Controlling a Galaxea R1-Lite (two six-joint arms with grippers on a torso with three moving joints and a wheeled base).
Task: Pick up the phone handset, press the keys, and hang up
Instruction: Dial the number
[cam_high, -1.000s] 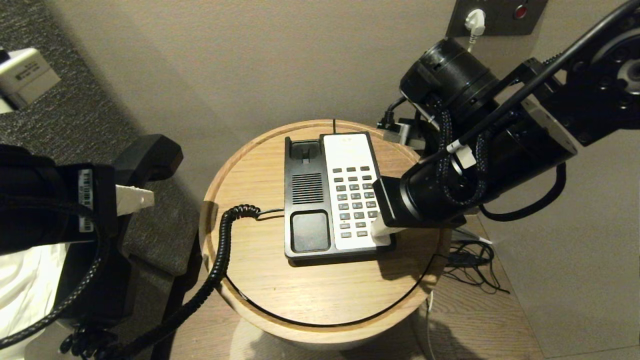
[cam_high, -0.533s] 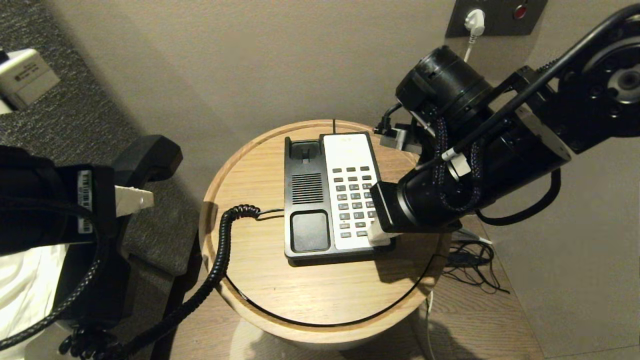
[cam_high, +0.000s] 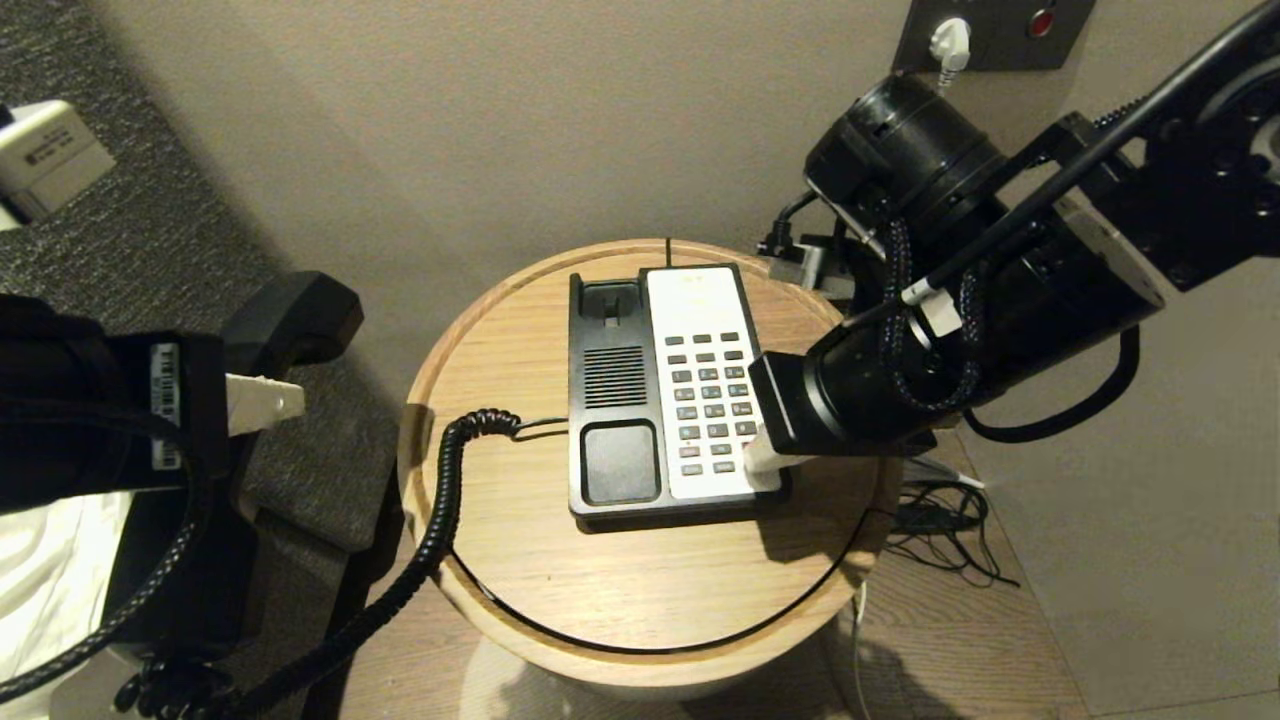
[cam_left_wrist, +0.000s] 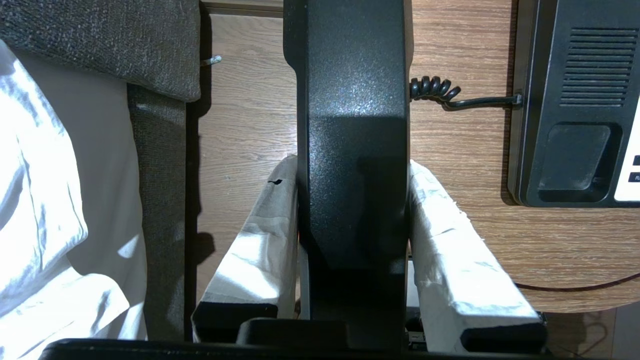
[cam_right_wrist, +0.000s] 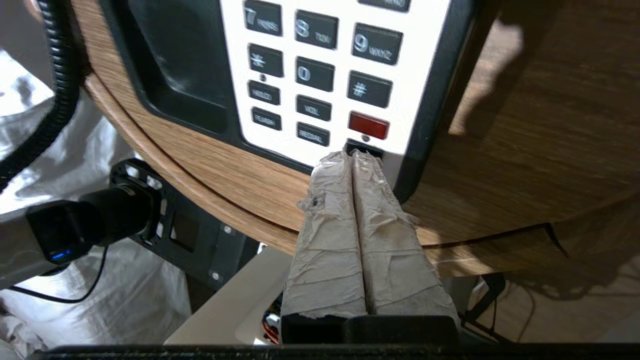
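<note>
Off the left edge of the round wooden table (cam_high: 520, 560), your left gripper (cam_left_wrist: 352, 240) has the phone handset (cam_left_wrist: 350, 125) clamped between its two white-wrapped fingers (cam_left_wrist: 450, 235), one finger on each side of the shaft, jaws part-way apart at the handset's width. In the head view the handset (cam_high: 295, 315) sticks out beyond the gripper, lifted clear of the table, well apart from the phone base (cam_high: 660, 390). The coiled cord (cam_high: 440, 500) runs from the base's left side across the tabletop and down over the edge toward that arm.

On the right side of the base, your right gripper (cam_right_wrist: 354, 156) has its fingers pressed together, nothing between them. Tips sit at the near right corner of the white keypad (cam_right_wrist: 320, 75), on a small dark key just under the red button (cam_right_wrist: 368, 125). Actual contact with the key: cannot tell. In the head view that gripper (cam_high: 762, 462) comes in from the right, over the base's lower right corner. Cradle on the base is bare.
</note>
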